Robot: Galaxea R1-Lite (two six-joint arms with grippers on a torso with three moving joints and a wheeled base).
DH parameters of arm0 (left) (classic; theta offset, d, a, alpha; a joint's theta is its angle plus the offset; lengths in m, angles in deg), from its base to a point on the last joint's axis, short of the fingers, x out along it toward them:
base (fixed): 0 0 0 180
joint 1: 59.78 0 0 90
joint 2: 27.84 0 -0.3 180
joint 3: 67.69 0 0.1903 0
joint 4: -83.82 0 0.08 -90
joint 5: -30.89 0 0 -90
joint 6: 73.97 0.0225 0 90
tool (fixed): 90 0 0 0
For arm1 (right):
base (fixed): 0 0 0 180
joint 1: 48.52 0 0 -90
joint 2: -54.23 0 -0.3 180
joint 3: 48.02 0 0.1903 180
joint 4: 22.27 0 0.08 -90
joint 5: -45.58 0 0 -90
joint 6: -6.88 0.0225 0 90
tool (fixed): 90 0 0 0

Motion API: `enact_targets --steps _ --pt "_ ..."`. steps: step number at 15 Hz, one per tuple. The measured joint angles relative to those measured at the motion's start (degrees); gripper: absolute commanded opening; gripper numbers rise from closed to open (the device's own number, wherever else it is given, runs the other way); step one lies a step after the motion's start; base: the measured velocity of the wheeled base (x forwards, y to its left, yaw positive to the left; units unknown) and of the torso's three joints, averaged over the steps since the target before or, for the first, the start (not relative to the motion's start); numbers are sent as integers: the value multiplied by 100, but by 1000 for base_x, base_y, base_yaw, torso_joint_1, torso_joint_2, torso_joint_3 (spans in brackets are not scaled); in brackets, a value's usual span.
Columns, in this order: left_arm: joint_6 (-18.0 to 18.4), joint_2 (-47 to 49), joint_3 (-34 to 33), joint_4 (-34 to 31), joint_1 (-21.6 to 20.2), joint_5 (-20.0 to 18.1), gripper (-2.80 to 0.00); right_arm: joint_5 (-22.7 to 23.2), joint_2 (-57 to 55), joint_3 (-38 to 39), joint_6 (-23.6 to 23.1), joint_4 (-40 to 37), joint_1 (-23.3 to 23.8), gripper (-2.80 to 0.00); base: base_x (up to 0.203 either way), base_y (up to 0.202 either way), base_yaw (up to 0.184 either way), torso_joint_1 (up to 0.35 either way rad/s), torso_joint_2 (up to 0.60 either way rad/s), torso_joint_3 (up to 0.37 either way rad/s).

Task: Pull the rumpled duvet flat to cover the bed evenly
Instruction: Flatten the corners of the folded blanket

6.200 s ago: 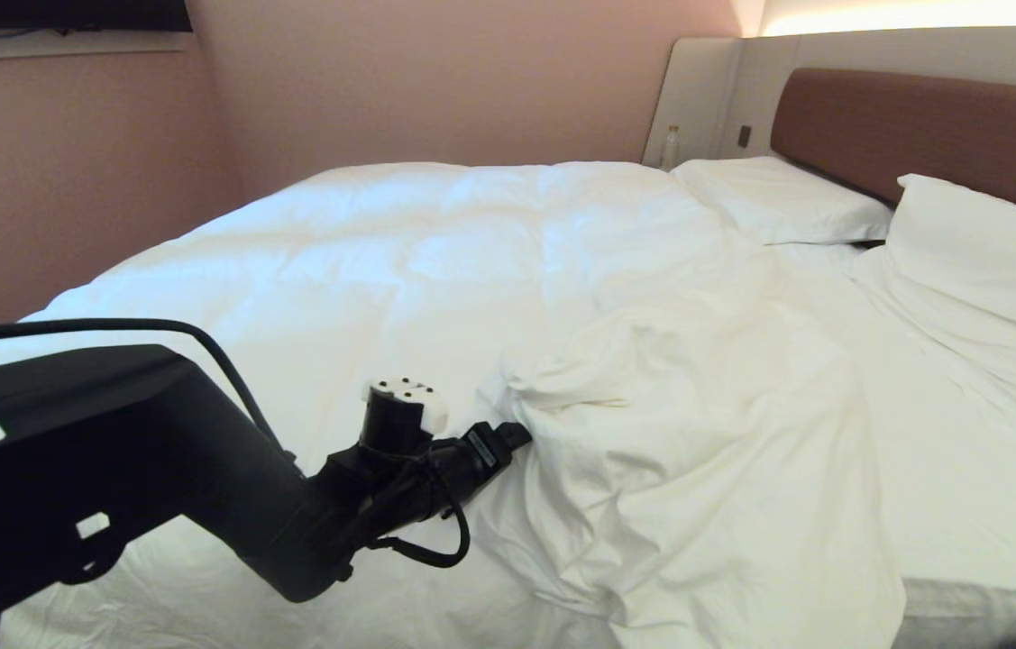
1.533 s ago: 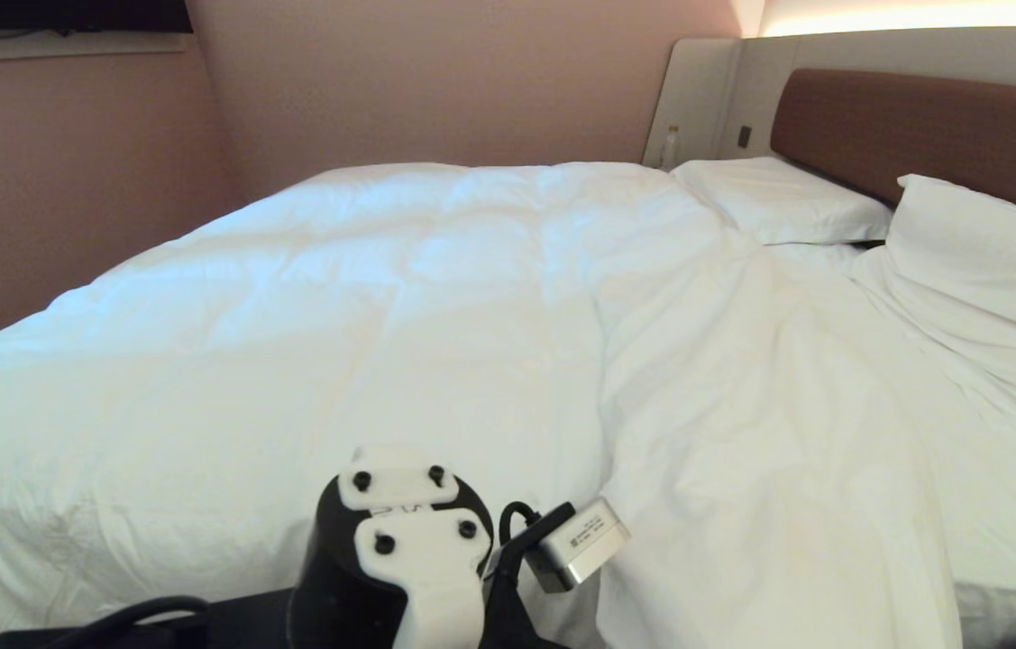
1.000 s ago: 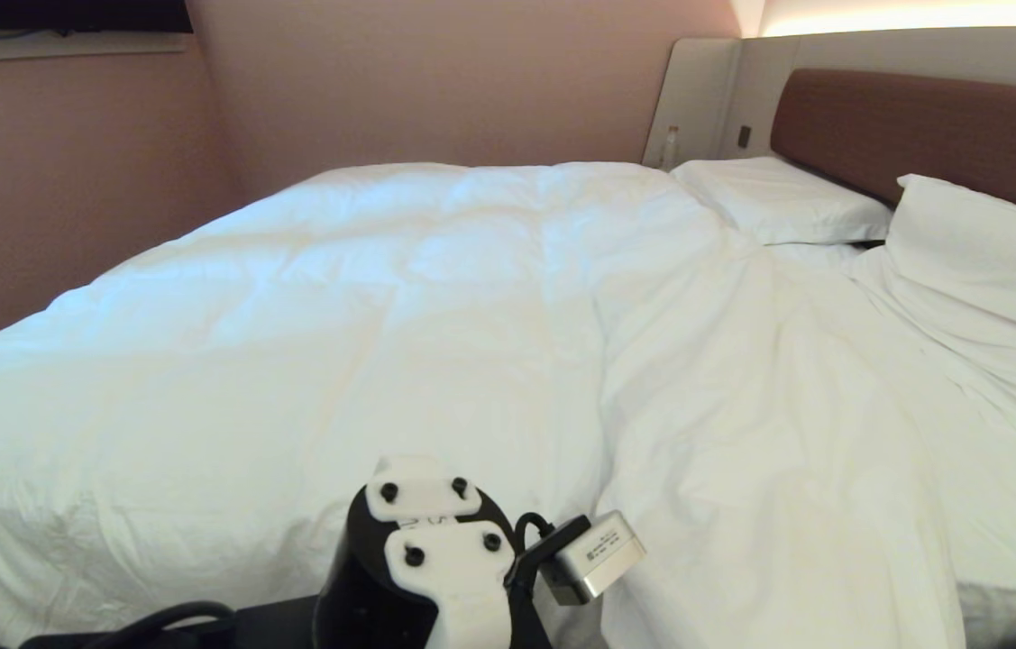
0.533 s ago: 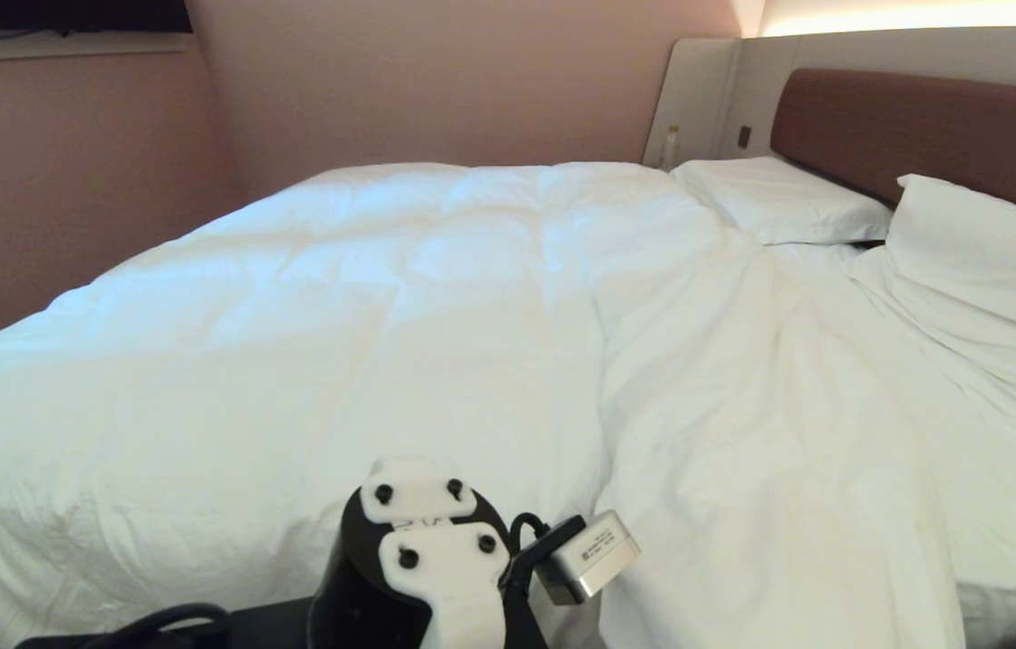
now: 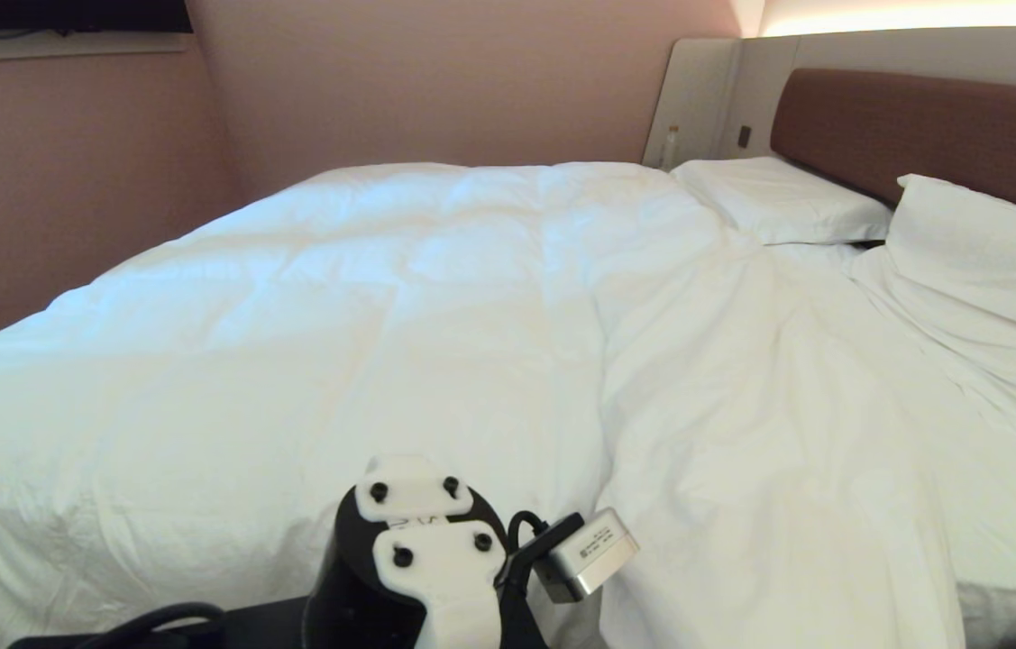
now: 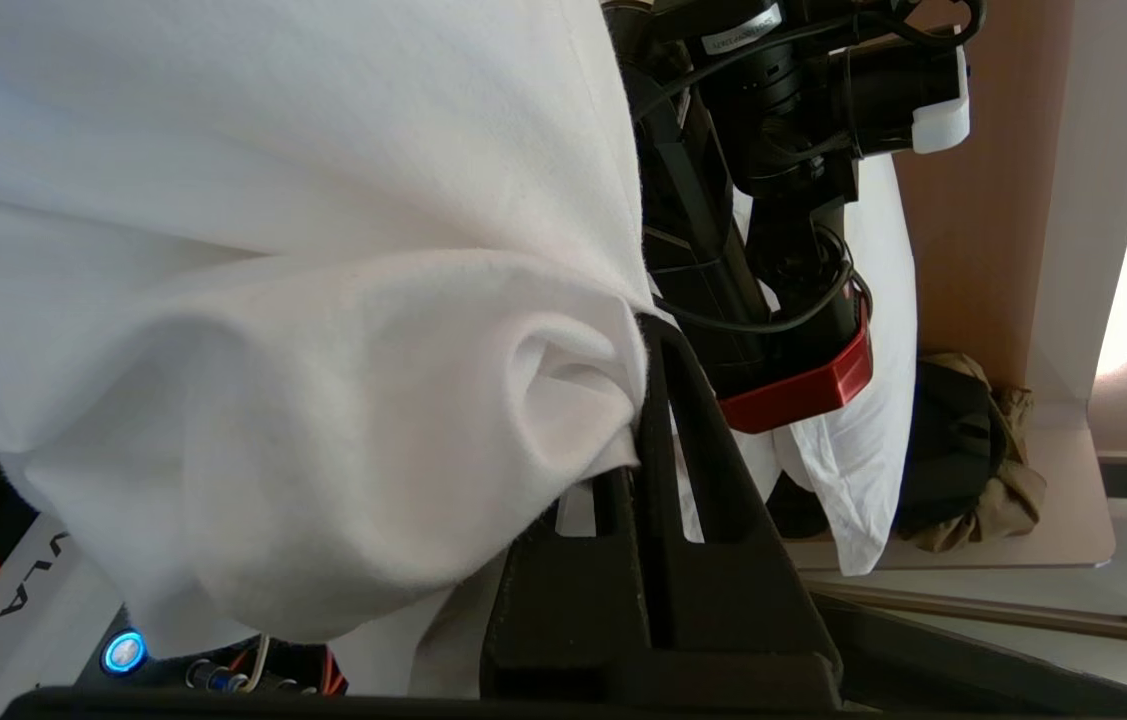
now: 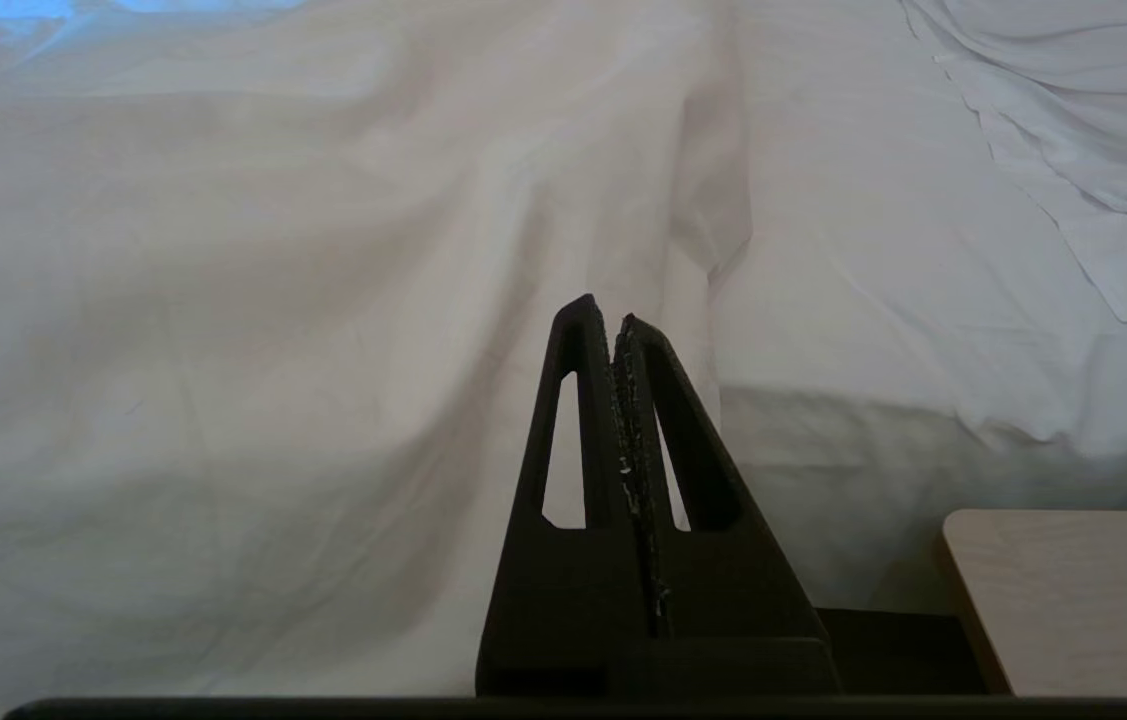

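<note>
1. since six seconds back the duvet (image 5: 363, 333) has gone from a rumpled heap near the bed's near edge to a broad, mostly smooth spread; the left arm has swung from the left side of the head view down to its bottom edge.
2. over the last second nothing has shifted — arm and cloth sit as they were.
3. left claw (image 6: 645, 340): fingers pressed together, pinching a fold of the duvet's edge, the cloth bulging around the tips in the left wrist view.
4. in the head view only the left wrist's white-capped housing (image 5: 422, 541) and its small silver camera box (image 5: 593, 552) show, low at the bed's near edge.
5. right claw (image 7: 613, 325): fingers pressed together on nothing, pointing at the bed's (image 5: 1012, 613) near side, clear of the cloth — beside a pale wooden corner (image 7: 1073, 590).
6. the duvet covers the bed from the far wall side to near the two pillows (image 5: 787, 203) by the brown headboard (image 5: 922, 126).
</note>
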Motion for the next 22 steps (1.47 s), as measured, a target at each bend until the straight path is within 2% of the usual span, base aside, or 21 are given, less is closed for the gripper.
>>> enact_targets --steps 5,10,13,22 --pt "11 -2 -49 130 -27 65 -280 0 0 0 -1 2 0 -280 0 0 0 0 0 0" --pt "-21 -3 -467 1228 -50 66 -280 0 0 0 -2 2 0 -280 0 0 0 0 0 0" --pt "-33 32 -636 1625 -61 58 -280 0 0 0 -1 0 0 -280 0 0 0 0 0 0" --pt "-16 176 -701 1591 -64 38 -280 0 0 0 -1 -1 0 -280 -11 0 0 1 0 0"
